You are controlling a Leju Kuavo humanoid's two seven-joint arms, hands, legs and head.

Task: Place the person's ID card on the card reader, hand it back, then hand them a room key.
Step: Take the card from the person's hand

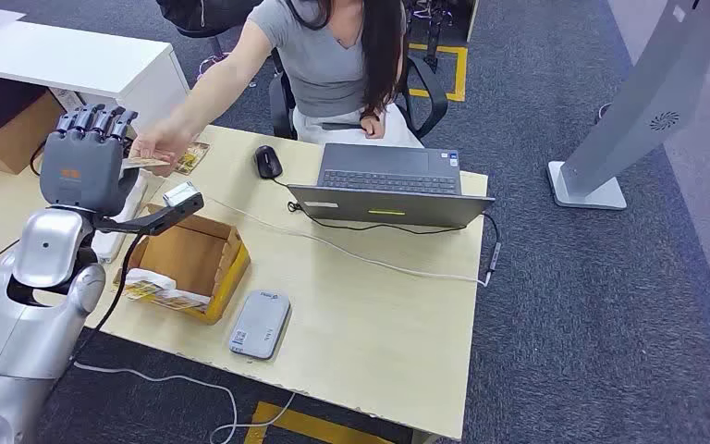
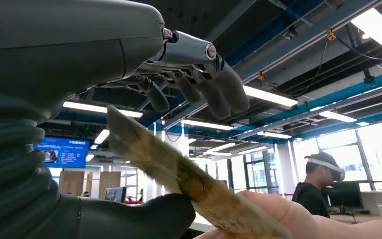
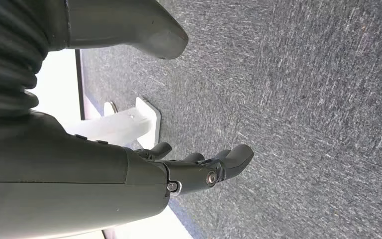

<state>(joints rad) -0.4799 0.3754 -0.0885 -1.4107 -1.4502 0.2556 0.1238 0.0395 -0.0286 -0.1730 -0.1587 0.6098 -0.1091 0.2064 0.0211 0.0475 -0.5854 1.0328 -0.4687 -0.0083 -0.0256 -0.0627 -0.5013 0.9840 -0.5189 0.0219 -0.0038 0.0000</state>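
At the lower left of the head view the silver left arm rises to the left robot hand [image 1: 81, 166], held upright at the left edge of the table [image 1: 379, 324] with its fingers up. In the left wrist view the card [image 2: 179, 174] lies between its thumb [image 2: 144, 219] and the curled fingers [image 2: 214, 94] above; the thumb touches the card's underside, but whether the robot hand grips it cannot be told. The person's hand [image 1: 159, 148] holds the card's other end, just beside the robot hand.

Low in the frame centre, the grey card reader [image 1: 260, 324] lies flat near the table's near edge. Left of it sits an open cardboard box [image 1: 194, 264] with cards at its front. Farther back are a black mouse [image 1: 267, 161] and an open laptop [image 1: 390, 185], with the seated person behind.

The right robot hand [image 3: 199, 169] hangs over grey carpet, fingers loosely apart, holding nothing.
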